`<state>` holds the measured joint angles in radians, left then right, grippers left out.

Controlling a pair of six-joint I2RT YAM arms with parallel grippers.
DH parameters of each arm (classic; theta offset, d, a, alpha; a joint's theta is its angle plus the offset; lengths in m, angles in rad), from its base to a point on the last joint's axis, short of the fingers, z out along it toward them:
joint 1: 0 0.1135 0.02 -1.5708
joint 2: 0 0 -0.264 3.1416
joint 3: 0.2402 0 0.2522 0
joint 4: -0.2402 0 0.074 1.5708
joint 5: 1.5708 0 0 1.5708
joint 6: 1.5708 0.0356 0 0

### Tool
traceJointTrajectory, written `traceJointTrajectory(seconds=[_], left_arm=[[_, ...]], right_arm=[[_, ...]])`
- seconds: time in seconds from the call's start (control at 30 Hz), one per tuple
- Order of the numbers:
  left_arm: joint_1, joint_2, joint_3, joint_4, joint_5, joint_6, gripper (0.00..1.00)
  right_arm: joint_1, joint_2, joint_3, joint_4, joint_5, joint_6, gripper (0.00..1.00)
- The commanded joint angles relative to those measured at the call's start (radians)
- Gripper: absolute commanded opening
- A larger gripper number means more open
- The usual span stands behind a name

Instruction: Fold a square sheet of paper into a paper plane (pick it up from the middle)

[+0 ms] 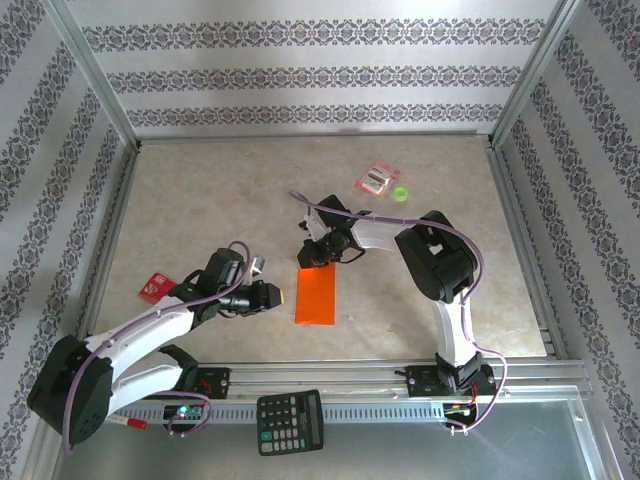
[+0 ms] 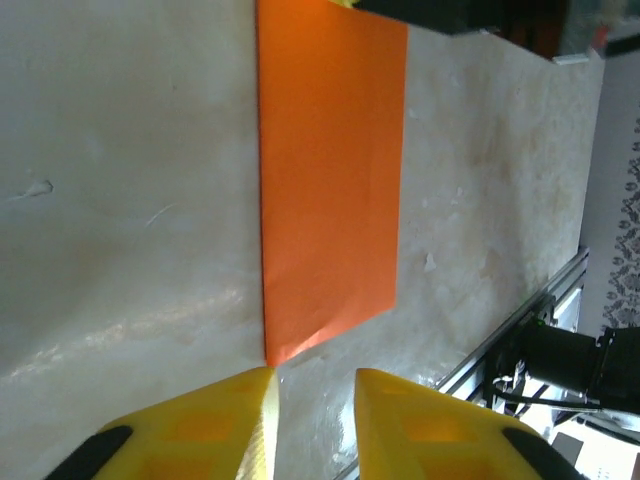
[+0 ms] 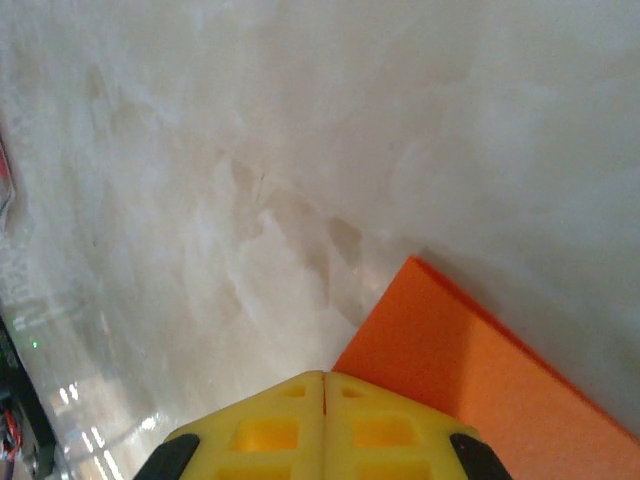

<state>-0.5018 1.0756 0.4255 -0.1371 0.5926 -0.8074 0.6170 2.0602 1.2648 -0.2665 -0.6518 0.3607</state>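
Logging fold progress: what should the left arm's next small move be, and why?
Probably ease the left gripper forward to the near corner of the bright orange folded paper sheet: its jaws stand slightly apart just short of that corner, while the shut right gripper sits at the sheet's far end.

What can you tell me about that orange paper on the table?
The orange paper is thin, bright and plain, a narrow rectangle, apparently folded double. It lies flat on the beige table. The right gripper, shut, sits over a far corner; the left gripper, slightly open, points at another corner.
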Motion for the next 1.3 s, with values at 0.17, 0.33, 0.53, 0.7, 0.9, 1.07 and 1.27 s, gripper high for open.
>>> traceJointTrajectory(seconds=[0.17, 0.33, 0.53, 0.7, 0.9, 1.07, 1.27], left_arm=[[-0.012, 0.245, 0.154, 0.102, -0.001, 0.012, 0.08], [-0.012, 0.421, 0.264, 0.116, 0.005, 0.072, 0.0], [-0.015, 0.601, 0.374, 0.138, 0.049, 0.106, 0.0], [-0.002, 0.689, 0.416, 0.117, -0.002, 0.128, 0.0], [0.026, 0.759, 0.459, 0.126, -0.07, 0.128, 0.0], [0.036, 0.77, 0.467, 0.174, -0.089, 0.084, 0.0], [0.024, 0.686, 0.448, 0.249, 0.007, 0.004, 0.02]], right_arm=[[-0.034, -0.237, -0.09, 0.009, -0.027, 0.063, 0.12], [-0.042, -0.438, -0.288, -0.039, 0.231, 0.149, 0.26], [-0.002, -0.655, -0.469, -0.049, 0.397, 0.199, 0.35], [0.005, -0.713, -0.52, -0.039, 0.429, 0.217, 0.37], [0.034, -0.748, -0.528, -0.055, 0.387, 0.197, 0.41], [0.08, -0.77, -0.548, -0.059, 0.393, 0.25, 0.45], [0.141, -0.733, -0.572, -0.031, 0.424, 0.31, 0.45]])
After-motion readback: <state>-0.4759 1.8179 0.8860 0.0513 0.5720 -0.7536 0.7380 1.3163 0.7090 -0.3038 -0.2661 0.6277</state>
